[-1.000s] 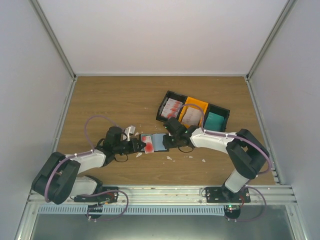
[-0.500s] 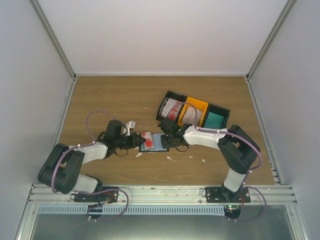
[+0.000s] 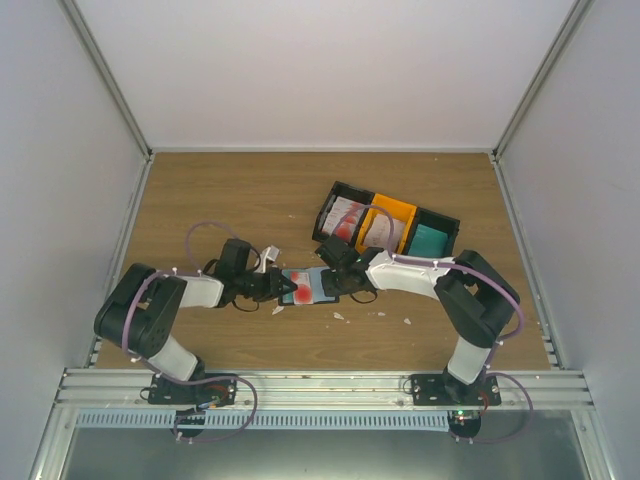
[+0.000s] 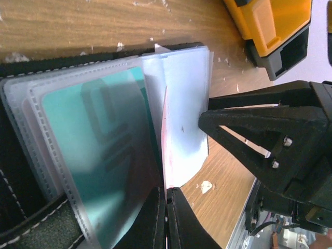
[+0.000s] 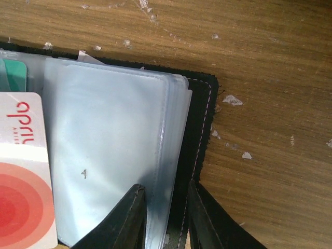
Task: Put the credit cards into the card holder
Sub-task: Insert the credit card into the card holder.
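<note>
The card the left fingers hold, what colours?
White with red circles on the card, best seen from the right wrist.

Black card holder (image 5: pixel 199 150) — bluish sleeves; red-and-white card (image 5: pixel 23 181); teal card (image 4: pixel 98 150).

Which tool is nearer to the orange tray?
Right. The right tool is at the holder's right edge, just below-left of the orange tray. The left tool is further left, across the holder.
</note>
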`<act>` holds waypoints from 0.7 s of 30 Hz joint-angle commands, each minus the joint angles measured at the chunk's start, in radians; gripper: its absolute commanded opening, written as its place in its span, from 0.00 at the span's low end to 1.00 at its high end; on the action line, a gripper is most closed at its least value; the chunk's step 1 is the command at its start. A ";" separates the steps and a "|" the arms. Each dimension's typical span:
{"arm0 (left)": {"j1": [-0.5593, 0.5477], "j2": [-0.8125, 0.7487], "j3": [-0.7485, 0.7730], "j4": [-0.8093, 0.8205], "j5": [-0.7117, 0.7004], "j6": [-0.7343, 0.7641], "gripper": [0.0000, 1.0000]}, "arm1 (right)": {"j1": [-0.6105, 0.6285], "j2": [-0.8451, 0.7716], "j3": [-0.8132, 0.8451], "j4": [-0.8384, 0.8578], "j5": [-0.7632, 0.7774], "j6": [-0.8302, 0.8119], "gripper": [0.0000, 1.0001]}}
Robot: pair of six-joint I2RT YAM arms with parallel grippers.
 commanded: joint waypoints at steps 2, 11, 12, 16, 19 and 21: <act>0.009 0.054 0.016 0.071 0.062 -0.007 0.00 | 0.007 0.033 -0.004 -0.027 0.011 0.007 0.24; 0.041 0.132 0.044 0.099 0.076 -0.021 0.00 | 0.007 0.033 -0.020 -0.011 0.003 0.009 0.24; 0.043 0.140 0.049 0.095 0.077 -0.017 0.00 | 0.007 0.033 -0.022 -0.010 0.001 0.010 0.24; 0.048 0.167 0.071 0.080 0.082 -0.006 0.00 | 0.007 0.033 -0.024 -0.006 -0.005 0.007 0.24; 0.052 0.180 0.088 0.062 0.072 -0.001 0.00 | 0.007 0.034 -0.026 0.000 -0.010 0.005 0.24; 0.057 0.190 0.099 0.056 0.067 0.001 0.00 | 0.007 0.036 -0.027 0.003 -0.014 0.005 0.24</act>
